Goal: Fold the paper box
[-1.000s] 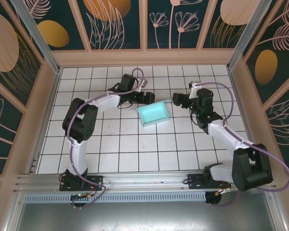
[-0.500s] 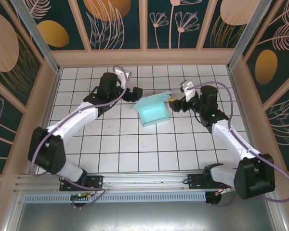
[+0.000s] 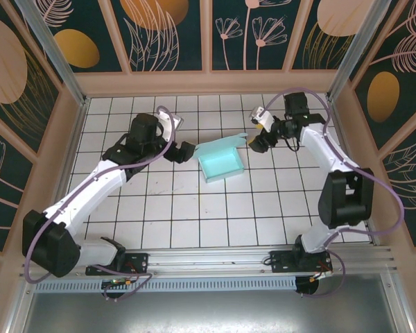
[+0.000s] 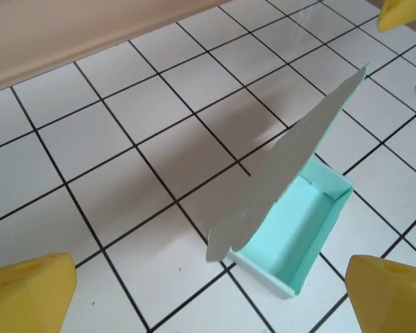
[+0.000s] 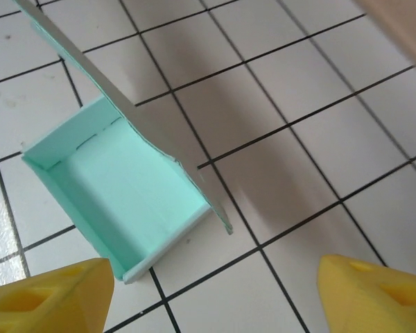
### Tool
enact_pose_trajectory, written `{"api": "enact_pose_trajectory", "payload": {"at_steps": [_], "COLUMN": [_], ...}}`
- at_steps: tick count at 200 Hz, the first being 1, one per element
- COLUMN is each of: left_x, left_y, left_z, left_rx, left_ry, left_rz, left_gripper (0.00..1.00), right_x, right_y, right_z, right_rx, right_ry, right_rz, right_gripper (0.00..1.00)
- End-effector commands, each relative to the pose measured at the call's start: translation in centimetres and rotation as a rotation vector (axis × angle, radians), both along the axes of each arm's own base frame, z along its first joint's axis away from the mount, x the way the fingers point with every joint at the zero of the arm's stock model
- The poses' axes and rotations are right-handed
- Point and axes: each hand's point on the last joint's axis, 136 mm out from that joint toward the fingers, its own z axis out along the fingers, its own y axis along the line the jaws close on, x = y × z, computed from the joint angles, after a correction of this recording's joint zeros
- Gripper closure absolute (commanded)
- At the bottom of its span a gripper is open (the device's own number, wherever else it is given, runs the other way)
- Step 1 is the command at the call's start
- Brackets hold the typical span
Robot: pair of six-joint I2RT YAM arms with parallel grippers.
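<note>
The pale teal paper box (image 3: 220,161) sits on the white tiled floor as a shallow open tray, its lid flap (image 3: 222,143) standing up along the far side. The left wrist view shows the tray (image 4: 299,232) with the flap (image 4: 291,152) leaning over it. In the right wrist view the tray (image 5: 118,187) lies below the raised flap (image 5: 125,104). My left gripper (image 3: 185,151) is open just left of the box, touching nothing. My right gripper (image 3: 256,141) is open just right of the flap's end, holding nothing. Yellow fingertips (image 4: 28,295) (image 5: 45,302) frame both wrist views.
The tiled floor (image 3: 194,208) is walled by a wooden rim (image 3: 208,82) at the back and sides. A metal rail (image 3: 208,260) runs along the near edge by the arm bases.
The left gripper has drawn back from the box. The left arm swung out to the left, the right arm swung toward the back right. The lid flap tipped back from upright.
</note>
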Motion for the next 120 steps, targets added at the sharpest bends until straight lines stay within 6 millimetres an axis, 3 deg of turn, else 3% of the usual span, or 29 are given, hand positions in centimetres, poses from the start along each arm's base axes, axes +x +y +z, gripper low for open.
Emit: {"api": "enact_pose_trajectory", "payload": {"at_steps": [1, 73, 110, 120], "left_x": [-1.0, -0.6, -0.5, -0.5], "left_y": [1.5, 1.4, 1.2, 1.1], "left_z": [-0.5, -1.8, -2.3, -2.4], "left_rx": [0.053, 0.079, 0.084, 0.085], "left_ry": [-0.002, 0.025, 0.039, 0.039], "left_rz": [0.017, 0.017, 0.006, 0.006], "left_gripper": [0.01, 0.05, 0.07, 0.07], "right_x": [-1.0, 2.4, 2.7, 2.7], "right_y": [0.9, 2.6, 3.3, 3.3], "right_z": [0.1, -2.6, -3.4, -3.7], "right_rx": [-0.002, -0.083, -0.1, -0.1], "right_ry": [0.047, 0.11, 0.134, 0.142], "right_rz": [0.106, 0.189, 0.223, 0.225], "right_gripper": [0.23, 0.25, 0.29, 0.34]}}
